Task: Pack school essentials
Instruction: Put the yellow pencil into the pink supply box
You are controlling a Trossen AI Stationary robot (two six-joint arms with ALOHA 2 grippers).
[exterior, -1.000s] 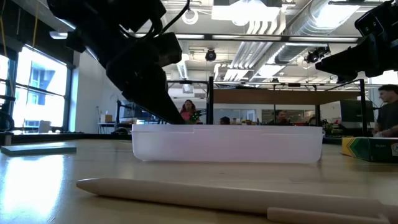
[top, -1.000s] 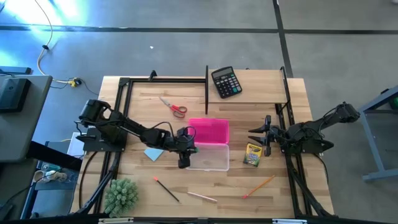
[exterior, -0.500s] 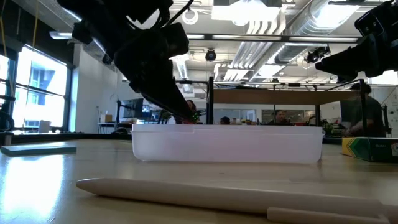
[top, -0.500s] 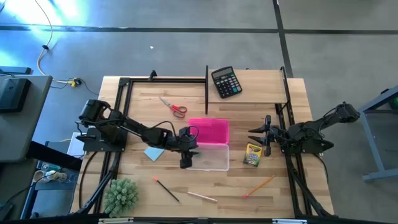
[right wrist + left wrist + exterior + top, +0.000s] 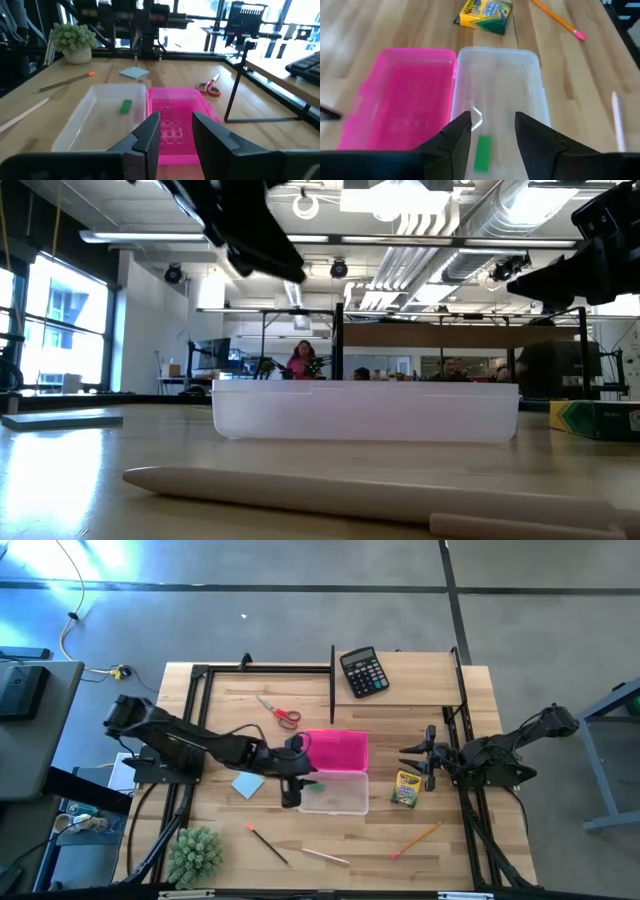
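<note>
A clear plastic case (image 5: 345,797) lies open at mid-table, its pink lid (image 5: 337,750) folded back toward the far edge. A small green eraser (image 5: 482,152) rests flat on the case floor near its left end. My left gripper (image 5: 492,132) hangs open above that end, slanting down, with nothing between its fingers. My right gripper (image 5: 176,130) waits open and level at the right, beside the crayon box (image 5: 405,788). On the table lie the blue notepad (image 5: 247,785), red-handled scissors (image 5: 280,713), two pencils and a white pen.
A black calculator (image 5: 363,671) sits at the far edge to the right of a black frame rail (image 5: 332,670). A green potted plant (image 5: 194,855) stands at the near left corner. Bare wood lies between the case and the near pencils.
My left gripper has risen from inside the clear case's left end to well above its rim, still slanting down. The case has not moved. My right arm has kept still.
</note>
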